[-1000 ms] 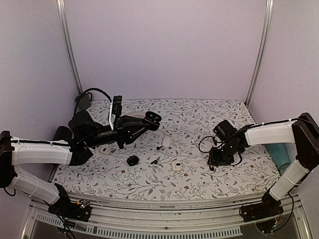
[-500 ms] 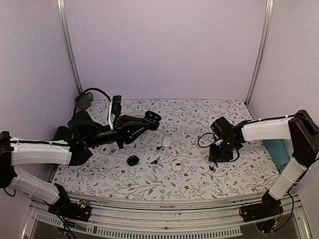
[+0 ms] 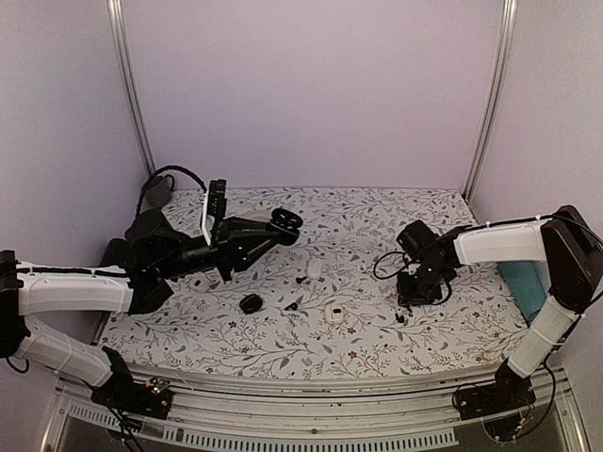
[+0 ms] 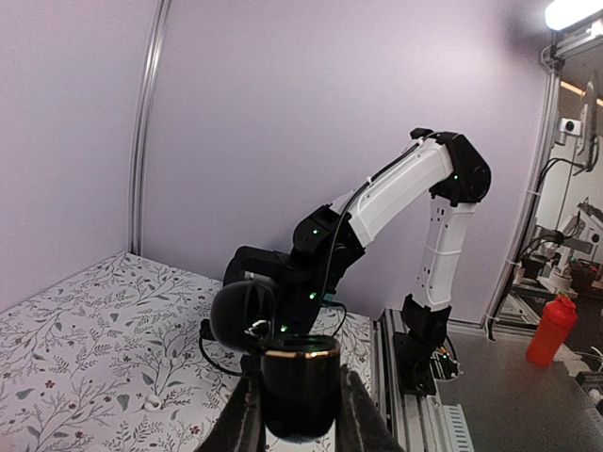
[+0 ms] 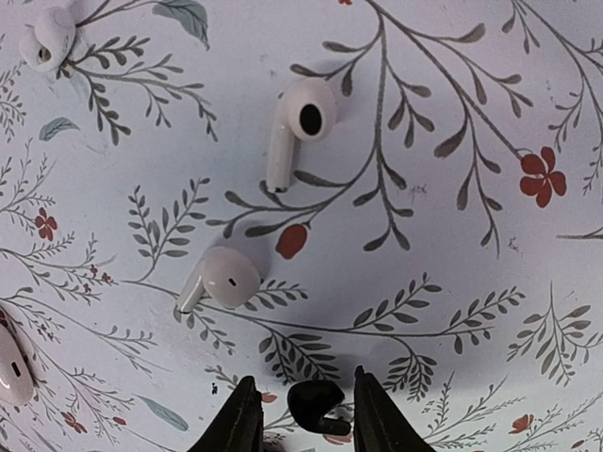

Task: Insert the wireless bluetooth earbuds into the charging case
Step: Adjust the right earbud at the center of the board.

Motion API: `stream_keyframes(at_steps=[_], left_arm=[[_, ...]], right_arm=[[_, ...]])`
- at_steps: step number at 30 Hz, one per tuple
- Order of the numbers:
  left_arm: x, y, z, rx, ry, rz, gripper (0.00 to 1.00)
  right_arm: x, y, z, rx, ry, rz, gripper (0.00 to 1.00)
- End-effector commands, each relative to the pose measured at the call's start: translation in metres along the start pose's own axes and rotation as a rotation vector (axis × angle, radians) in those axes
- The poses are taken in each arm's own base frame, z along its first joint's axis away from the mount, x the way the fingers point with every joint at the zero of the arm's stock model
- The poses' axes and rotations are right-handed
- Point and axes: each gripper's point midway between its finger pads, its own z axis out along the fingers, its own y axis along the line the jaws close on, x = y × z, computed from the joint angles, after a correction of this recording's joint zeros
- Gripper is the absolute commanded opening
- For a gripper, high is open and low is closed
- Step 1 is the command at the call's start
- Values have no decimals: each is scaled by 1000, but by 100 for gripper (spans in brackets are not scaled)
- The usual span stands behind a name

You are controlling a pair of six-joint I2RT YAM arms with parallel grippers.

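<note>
A black charging case (image 4: 300, 386) with a gold rim stands upright, its lid (image 4: 240, 315) open to the left. My left gripper (image 4: 300, 419) is shut on it and holds it above the table's left half (image 3: 283, 224). My right gripper (image 5: 309, 414) is down at the table on the right (image 3: 407, 303). A glossy black earbud (image 5: 314, 405) lies on the cloth between its open fingers. There is a gap on each side of it. Two more small black earbuds (image 3: 292, 305) (image 3: 301, 279) lie mid-table.
White earbuds (image 5: 297, 127) (image 5: 221, 278) (image 5: 47, 38) lie just beyond the right fingers. A small white case (image 3: 334, 314), another white piece (image 3: 315, 268) and a black lump (image 3: 251, 303) sit mid-table. A teal cylinder (image 3: 528, 287) stands by the right wall.
My right wrist has shifted a little left and back over the table. The left arm with the case has barely moved.
</note>
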Motion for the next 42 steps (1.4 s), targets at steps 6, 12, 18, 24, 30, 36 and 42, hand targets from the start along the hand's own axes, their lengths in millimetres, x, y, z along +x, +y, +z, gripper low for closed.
stream_keyframes(at_steps=[6,12,18,24,30,36,42], left_arm=[[-2,2,0,-3,-7,9,0],[-1,3,1,-2,-8,8,0],[-1,3,2,7,-10,0,0],[-1,2,0,-1,-6,7,0],[-2,2,0,-1,-7,11,0],[-3,2,1,1,-4,16,0],[-4,2,1,0,1,22,0]], right_arm=[[5,16,-21,-40,0,-16,38],[22,31,-26,-173,3,65,39],[24,32,-20,-206,-13,140,40],[9,24,-24,-143,-75,132,41],[-1,5,-19,1,-108,-34,36],[-11,0,-9,71,-119,-204,35],[-15,8,-20,3,-209,-316,37]])
